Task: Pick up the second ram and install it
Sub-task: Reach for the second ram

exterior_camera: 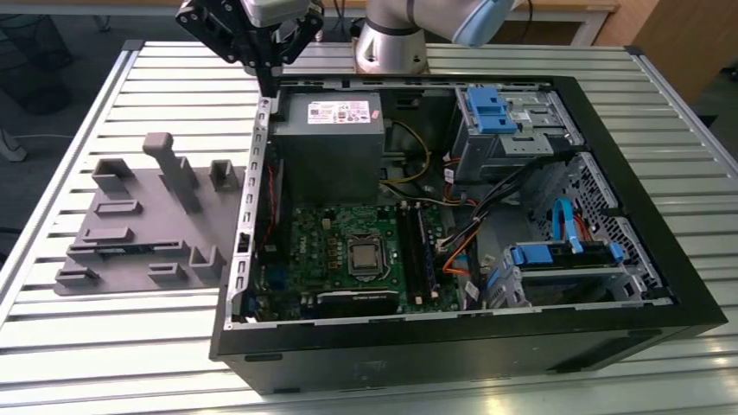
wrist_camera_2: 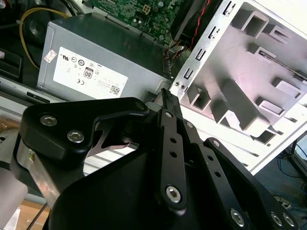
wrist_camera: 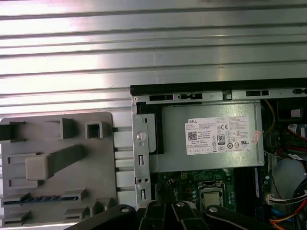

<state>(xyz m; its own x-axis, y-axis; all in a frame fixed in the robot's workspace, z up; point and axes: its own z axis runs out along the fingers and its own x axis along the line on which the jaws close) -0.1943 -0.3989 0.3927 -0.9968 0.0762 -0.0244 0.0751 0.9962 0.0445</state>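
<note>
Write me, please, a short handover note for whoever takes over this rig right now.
Claw: shut, empty, above the computer case edge by the power supply.
Second ram: in a slot of the grey holder, on the exterior view's left of the case, apart from the claw.
Done: nothing yet shows.
Left: ram neither picked up nor installed.

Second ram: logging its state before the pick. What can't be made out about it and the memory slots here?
- second ram: in the first wrist view the gray holder walls in all but its top edge, hiding label and chips; in the exterior view it is too small for detail.
- memory slots: in the exterior view too dark and small to tell filled from free; the first wrist view's edge cuts them off.
</note>
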